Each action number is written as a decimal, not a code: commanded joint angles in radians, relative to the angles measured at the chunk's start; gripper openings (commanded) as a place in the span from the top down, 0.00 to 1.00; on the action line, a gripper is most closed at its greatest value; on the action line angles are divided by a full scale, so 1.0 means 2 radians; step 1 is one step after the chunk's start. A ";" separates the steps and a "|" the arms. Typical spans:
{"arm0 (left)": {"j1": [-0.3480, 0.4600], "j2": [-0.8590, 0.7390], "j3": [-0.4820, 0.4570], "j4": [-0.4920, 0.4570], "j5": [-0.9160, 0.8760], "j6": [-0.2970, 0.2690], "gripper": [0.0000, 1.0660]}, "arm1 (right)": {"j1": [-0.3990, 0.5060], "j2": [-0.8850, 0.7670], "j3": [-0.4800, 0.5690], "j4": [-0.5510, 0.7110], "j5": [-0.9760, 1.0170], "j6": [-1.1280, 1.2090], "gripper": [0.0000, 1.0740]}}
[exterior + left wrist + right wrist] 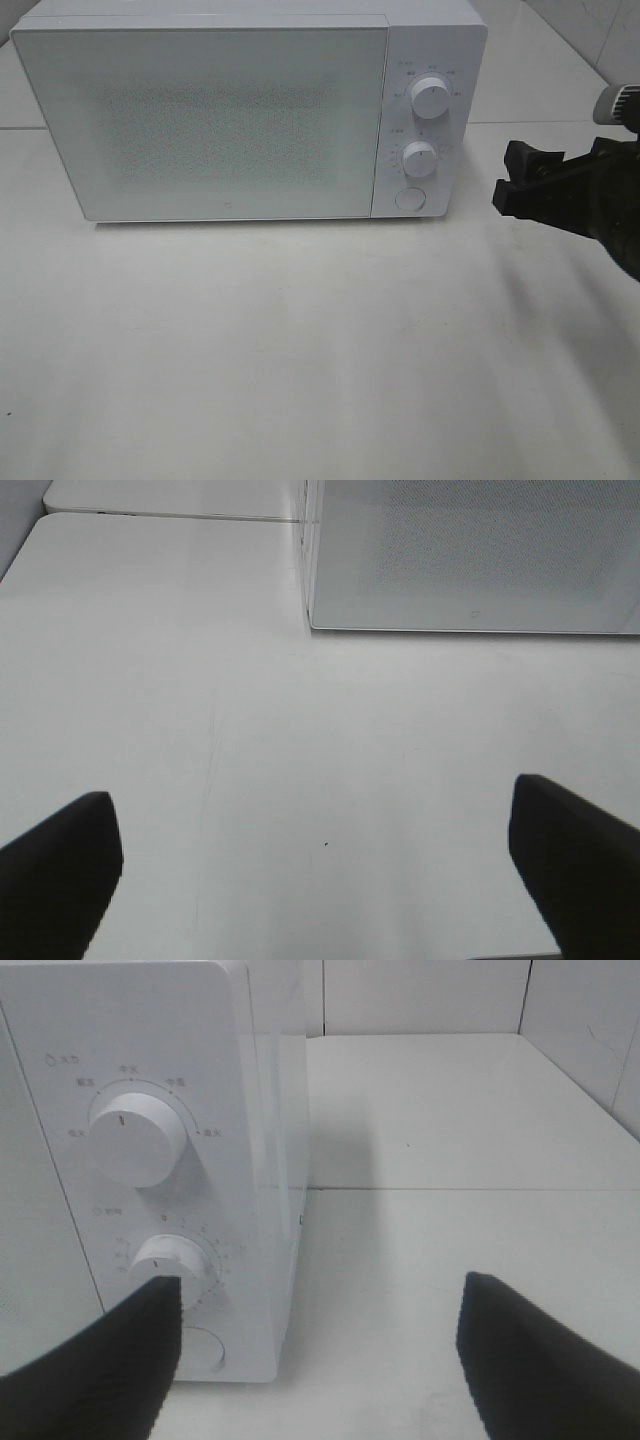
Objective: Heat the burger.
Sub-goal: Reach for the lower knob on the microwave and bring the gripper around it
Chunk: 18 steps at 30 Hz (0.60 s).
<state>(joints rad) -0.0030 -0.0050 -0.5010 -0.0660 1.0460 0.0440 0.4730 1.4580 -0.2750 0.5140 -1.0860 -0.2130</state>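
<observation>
From my station I have the white microwave [200, 110] at the far edge of the surface [300, 350], its frosted door [200, 120] shut. I cannot tell where the burger is; none of my views shows it, and the door lets nothing through.

The right claw [508, 178] is near the right edge of the surface, just beside the microwave's control panel but apart from it, about level with the lower knob [420, 158]. Its wrist camera shows the right claw [318, 1290] with both dark fingers [100, 1370] spread wide and nothing between them. It faces the panel's corner, with the upper knob [138, 1140], the lower knob [168, 1260] and the round button [203, 1348] in sight.

The left claw [310, 790] is spread wide too, gripping nothing, over bare surface [150, 680] in front of the microwave's [470, 560] front left corner.
</observation>
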 commanded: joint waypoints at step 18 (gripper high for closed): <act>0.002 -0.013 0.002 -0.003 -0.005 0.001 0.08 | 0.167 0.136 -0.042 0.182 -0.136 -0.035 0.30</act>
<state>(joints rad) -0.0030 -0.0050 -0.5010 -0.0660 1.0460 0.0440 0.8000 1.7170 -0.3400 0.8670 -1.2080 -0.2630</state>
